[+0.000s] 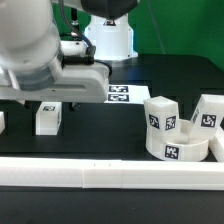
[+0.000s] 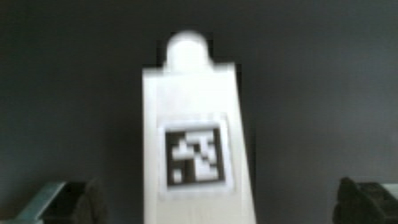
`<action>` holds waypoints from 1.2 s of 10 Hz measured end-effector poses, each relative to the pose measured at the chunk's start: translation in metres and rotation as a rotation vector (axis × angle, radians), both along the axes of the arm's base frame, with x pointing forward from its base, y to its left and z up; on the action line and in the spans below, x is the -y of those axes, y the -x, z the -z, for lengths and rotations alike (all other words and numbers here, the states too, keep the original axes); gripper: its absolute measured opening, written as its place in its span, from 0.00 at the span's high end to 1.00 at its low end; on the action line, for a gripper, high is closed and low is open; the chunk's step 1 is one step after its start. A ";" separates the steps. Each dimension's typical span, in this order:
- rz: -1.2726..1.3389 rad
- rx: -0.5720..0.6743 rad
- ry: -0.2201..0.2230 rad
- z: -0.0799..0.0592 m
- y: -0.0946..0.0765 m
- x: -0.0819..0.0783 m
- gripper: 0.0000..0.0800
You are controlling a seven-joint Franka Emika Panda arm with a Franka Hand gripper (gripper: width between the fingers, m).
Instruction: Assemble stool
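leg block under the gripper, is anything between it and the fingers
Nothing visible does. In the wrist view the leg block lies alone on the black table, the fingers of the open gripper apart on either side of it with bare table between. The seat disc sits off toward the exterior view's right.

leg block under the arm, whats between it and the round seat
Only bare table, seen in the exterior view, between the leg block and the seat; the marker board lies farther back.

leg block (image 1: pixel 48 118) on table (image 1: pixel 100 135), seat disc (image 1: pixel 178 150) apart
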State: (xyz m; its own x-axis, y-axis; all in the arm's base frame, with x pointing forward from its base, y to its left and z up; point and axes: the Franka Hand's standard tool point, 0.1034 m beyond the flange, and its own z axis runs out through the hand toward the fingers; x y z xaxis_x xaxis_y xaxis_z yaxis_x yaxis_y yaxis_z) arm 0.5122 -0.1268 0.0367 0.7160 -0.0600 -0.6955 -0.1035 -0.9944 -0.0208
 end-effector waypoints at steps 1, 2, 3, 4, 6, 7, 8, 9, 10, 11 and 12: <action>0.001 -0.050 -0.006 0.002 0.001 0.000 0.19; 0.010 -0.139 -0.022 0.003 0.009 -0.001 0.19; 0.013 -0.214 -0.032 0.007 0.010 -0.001 0.19; 0.013 -0.269 -0.041 0.007 0.009 -0.001 0.19; -0.010 -0.229 -0.047 0.012 -0.001 0.000 0.19; -0.013 -0.213 -0.043 0.016 -0.004 0.002 0.19; -0.015 -0.188 -0.036 0.017 -0.008 0.005 0.19; -0.015 -0.172 -0.032 0.019 -0.011 0.007 0.19; -0.015 -0.157 -0.025 0.021 -0.014 0.009 0.20; -0.011 -0.158 -0.022 0.021 -0.013 0.009 0.42; -0.009 -0.159 -0.021 0.021 -0.013 0.010 0.42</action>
State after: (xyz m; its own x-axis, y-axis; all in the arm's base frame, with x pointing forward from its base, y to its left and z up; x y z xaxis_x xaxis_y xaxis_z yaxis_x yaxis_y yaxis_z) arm 0.5255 -0.1365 0.0157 0.5975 -0.0385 -0.8010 -0.0979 -0.9949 -0.0252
